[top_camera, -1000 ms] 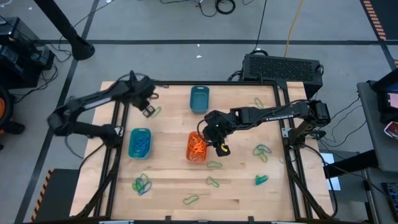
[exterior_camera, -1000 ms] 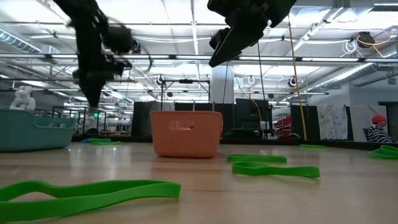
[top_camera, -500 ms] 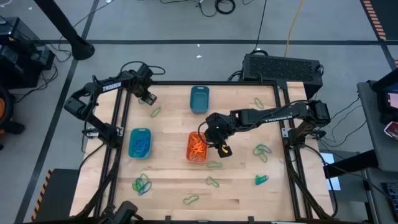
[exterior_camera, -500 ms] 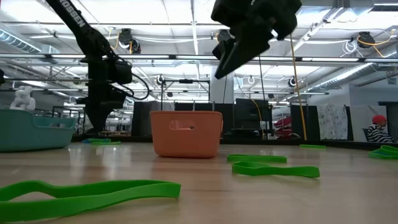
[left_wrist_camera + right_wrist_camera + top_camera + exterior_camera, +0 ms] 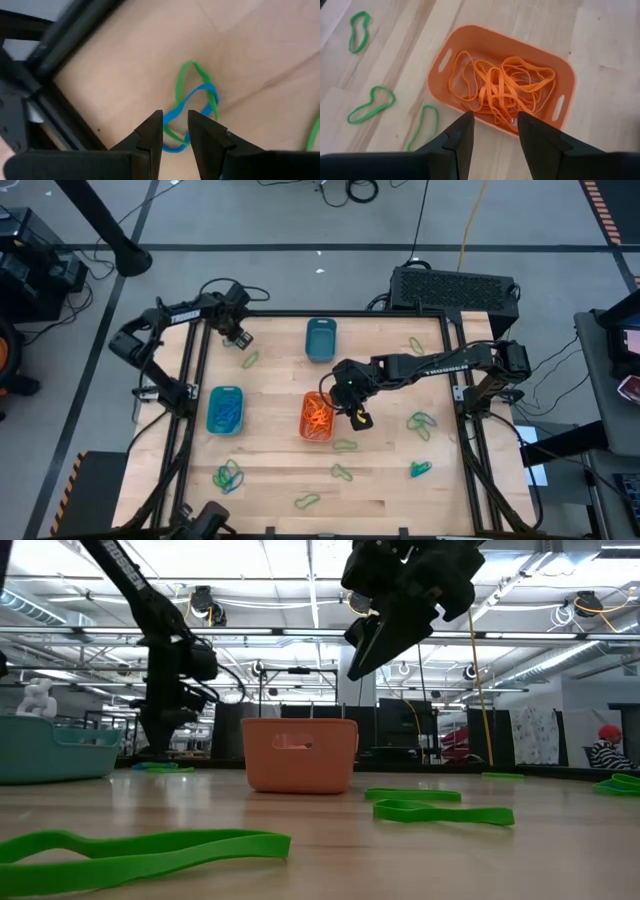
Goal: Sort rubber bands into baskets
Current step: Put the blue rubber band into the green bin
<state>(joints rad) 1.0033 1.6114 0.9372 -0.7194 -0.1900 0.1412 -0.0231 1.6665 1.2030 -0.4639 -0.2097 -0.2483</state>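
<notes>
Since the earlier frame, the left gripper (image 5: 240, 340) has come down at the far left corner. Its fingers stand slightly apart, empty, above a blue band (image 5: 192, 107) crossed with a green band (image 5: 186, 82); only its wrist view shows this. The right gripper (image 5: 360, 419) hangs open beside the orange basket (image 5: 451, 56), full of orange bands (image 5: 502, 90).

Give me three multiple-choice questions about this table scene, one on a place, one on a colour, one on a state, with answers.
1. Where is the right gripper?
A. beside the orange plastic basket
B. over the dark teal basket
C. off the table

2. What colour bands fill the orange plastic basket?
A. green
B. orange
C. blue

3. What lies below the left gripper?
A. an empty basket
B. a cable
C. a blue band tangled with a green band

Answers: 1 A, high view shows it there. 2 B, orange rubber bands fill it. 3 C, left wrist view shows them.
</notes>
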